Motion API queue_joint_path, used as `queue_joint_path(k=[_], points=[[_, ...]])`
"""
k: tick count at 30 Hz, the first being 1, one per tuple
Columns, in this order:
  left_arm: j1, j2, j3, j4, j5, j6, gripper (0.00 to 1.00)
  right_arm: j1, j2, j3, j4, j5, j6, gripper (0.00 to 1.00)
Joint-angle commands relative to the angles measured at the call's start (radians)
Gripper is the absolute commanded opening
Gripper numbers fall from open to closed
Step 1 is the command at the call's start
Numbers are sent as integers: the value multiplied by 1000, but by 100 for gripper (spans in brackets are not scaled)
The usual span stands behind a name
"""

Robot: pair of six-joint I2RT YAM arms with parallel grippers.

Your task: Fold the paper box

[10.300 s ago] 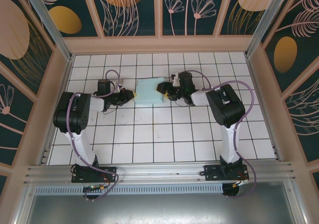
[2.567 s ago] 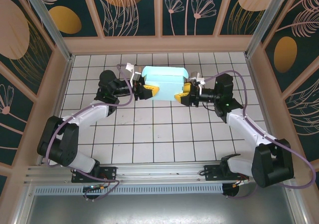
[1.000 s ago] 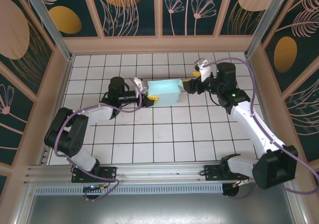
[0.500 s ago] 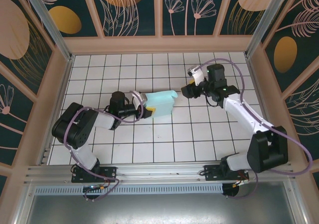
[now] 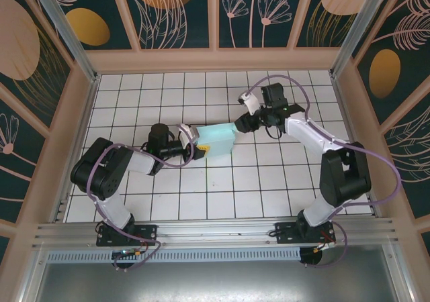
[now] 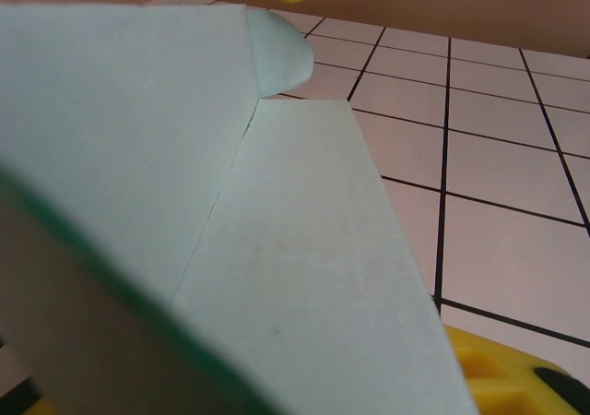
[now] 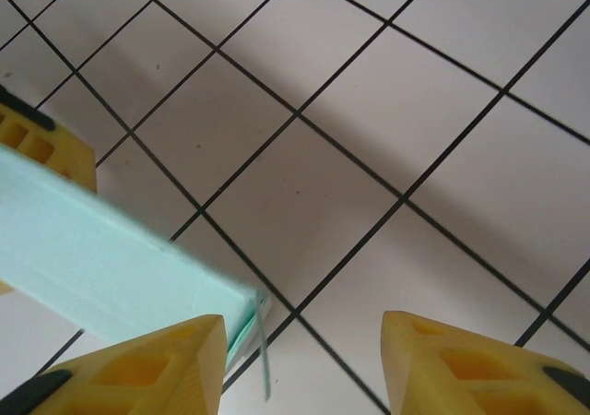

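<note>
While left gripper [image 5: 197, 141] clamps paper box [image 5: 216, 139] — right gripper [image 7: 304, 339] fingers [image 7: 461, 364] apart beside it.

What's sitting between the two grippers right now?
The paper box spans that stretch in the top view, the left gripper at one end and the right gripper at the other.
</note>
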Motion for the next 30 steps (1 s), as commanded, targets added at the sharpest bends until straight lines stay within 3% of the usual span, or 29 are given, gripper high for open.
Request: queue_joint_path(k=[1, 12, 18, 20, 24, 26, 28, 30], points=[[-4, 16, -1, -50, -12, 32, 32, 6, 43, 55, -42, -18, -3, 39], [-3, 21, 6, -62, -10, 35, 33, 3, 53, 53, -91, -84, -35, 37], [-3, 29, 12, -64, -9, 34, 33, -14, 16, 14, -54, -134, -16, 50], [-3, 28, 11, -60, -12, 34, 33, -15, 17, 8, -52, -136, -13, 50], [-4, 22, 7, -56, -12, 34, 33, -14, 43, 18, -69, -133, -8, 34], [-3, 22, 7, -58, -12, 33, 33, -14, 54, 27, -77, -135, -4, 15], [-4, 22, 7, -55, -14, 30, 33, -14, 58, 36, -83, -136, 2, 4], [-3, 20, 4, -40, -22, 22, 33, -12, 57, 39, -82, -130, 18, 0]])
